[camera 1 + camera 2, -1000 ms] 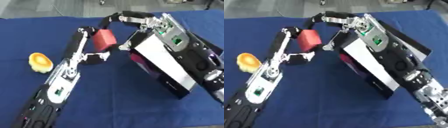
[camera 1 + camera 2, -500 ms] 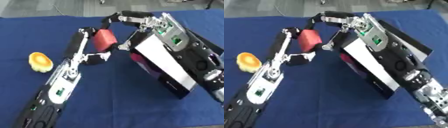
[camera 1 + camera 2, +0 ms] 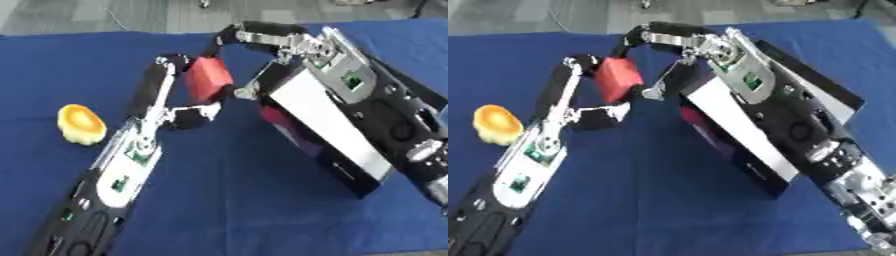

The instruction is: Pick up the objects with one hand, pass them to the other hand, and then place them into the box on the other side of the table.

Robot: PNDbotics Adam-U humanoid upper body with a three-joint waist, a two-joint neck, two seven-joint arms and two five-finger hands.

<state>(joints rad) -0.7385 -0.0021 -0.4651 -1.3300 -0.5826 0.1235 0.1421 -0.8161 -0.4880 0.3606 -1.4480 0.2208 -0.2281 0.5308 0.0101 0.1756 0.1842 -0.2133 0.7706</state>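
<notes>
A red block point(image 3: 208, 80) hangs above the blue table, caught between both hands. My left hand point(image 3: 187, 116) comes up from the lower left; one finger point(image 3: 161, 64) stands along the block's left side and the thumb sits under it. From the right, my right hand point(image 3: 265, 38) curls its dark fingers over the block's top, with its silver thumb point(image 3: 247, 92) at the block's right edge. The black box point(image 3: 325, 121), with a white side and a dark red inside, stands tilted on the right, partly under my right arm.
A yellow rounded object point(image 3: 80, 124) lies on the blue cloth point(image 3: 227, 200) at the left, beside my left forearm. The table's far edge and grey floor run along the top.
Hardly anything differs: the red block has shifted very slightly, and both hands stay on it.
</notes>
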